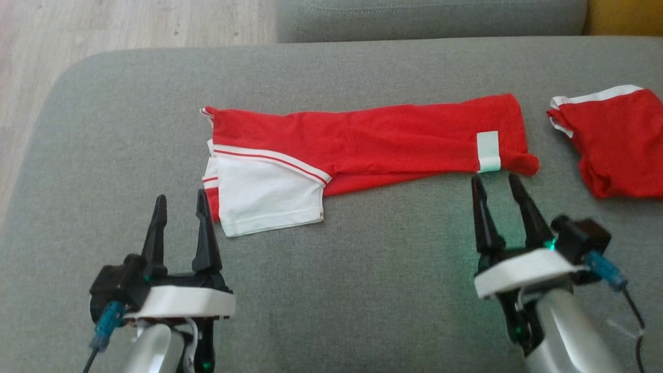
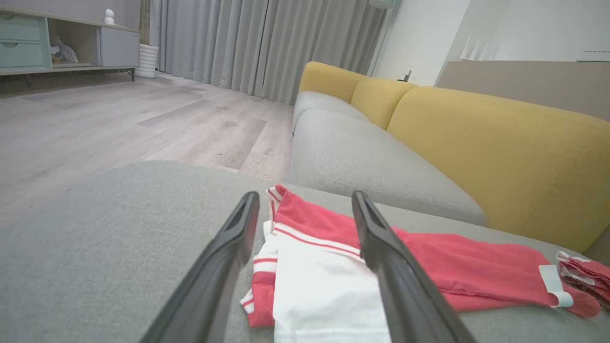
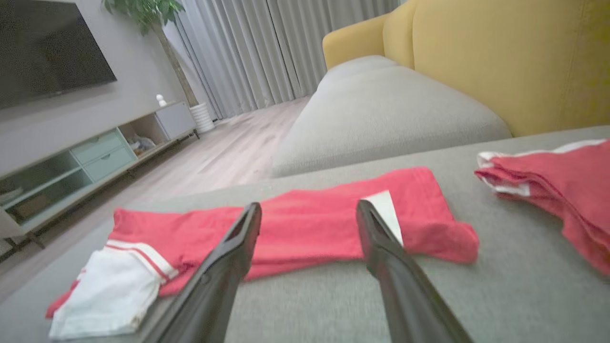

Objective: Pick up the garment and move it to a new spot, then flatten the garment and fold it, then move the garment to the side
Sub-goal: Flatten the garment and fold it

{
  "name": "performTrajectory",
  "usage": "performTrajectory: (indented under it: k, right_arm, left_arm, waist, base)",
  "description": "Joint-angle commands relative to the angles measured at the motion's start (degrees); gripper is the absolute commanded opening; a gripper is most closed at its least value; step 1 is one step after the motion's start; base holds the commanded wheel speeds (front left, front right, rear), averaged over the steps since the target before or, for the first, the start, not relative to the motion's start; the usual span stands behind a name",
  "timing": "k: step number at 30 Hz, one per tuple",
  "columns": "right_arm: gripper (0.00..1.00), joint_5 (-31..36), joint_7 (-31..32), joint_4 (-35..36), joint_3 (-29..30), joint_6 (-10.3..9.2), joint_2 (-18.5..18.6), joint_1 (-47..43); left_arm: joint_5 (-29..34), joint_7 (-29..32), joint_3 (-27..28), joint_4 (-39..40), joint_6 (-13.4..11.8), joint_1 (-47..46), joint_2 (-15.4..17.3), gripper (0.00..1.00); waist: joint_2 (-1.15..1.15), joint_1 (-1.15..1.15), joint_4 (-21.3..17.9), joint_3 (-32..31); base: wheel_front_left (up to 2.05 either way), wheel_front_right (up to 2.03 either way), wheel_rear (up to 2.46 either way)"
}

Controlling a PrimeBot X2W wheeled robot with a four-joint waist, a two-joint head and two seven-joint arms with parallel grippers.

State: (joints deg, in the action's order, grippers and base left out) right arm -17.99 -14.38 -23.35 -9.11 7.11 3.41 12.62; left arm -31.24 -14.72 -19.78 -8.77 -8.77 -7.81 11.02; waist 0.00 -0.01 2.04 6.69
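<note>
My left fingers (image 1: 204,223) and right fingers (image 1: 481,212) stand wide open, empty; the garment (image 1: 373,140) is light, limp cloth, so I'd pinch its two near corners

Cropped, covered or too faint to read

The second red garment (image 1: 616,140) runs off the right edge in all 3 views. In the left wrist view, fingers (image 2: 395,276) of the left tool (image 2: 304,195) cover part of the folded red-and-white garment (image 2: 314,286), and the bottom edge cuts its white panel. In the right wrist view, 1 finger (image 3: 391,267) of the right tool (image 3: 309,205) hides part of the garment's white label (image 3: 386,213); the television (image 3: 47,47) and plant (image 3: 147,12) are cropped at the top. The white object (image 2: 109,16) on the cabinet (image 2: 119,45) is too small to identify; the shelf contents (image 2: 62,50) are blurred.
</note>
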Motion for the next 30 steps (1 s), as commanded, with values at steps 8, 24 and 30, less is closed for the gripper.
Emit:
performTrajectory:
  k: [8,24,30]
  right_arm:
    - [1.0,4.45,0.61,-0.69,4.52,0.37,-0.51,5.26]
    - [1.0,19.31,5.58,-27.55,27.86,0.37,-0.53,24.27]
    - [0.58,22.76,5.0,-33.7,29.99,0.37,-0.53,26.79]
  left_arm:
    - [6.03,-0.28,7.41,-0.4,6.65,-3.88,-3.78,1.0]
    - [10.49,-0.28,9.7,-3.57,13.02,-8.21,-7.68,1.0]
    - [11.07,-0.28,10.39,-3.82,13.68,-8.61,-7.93,1.0]
  waist:
    - [0.0,0.01,0.62,3.94]
    - [0.0,0.01,4.8,11.17]
    - [0.0,0.01,5.23,11.6]
  base:
    - [0.0,0.0,0.0]
    - [0.0,0.0,0.0]
    - [0.0,0.0,0.0]
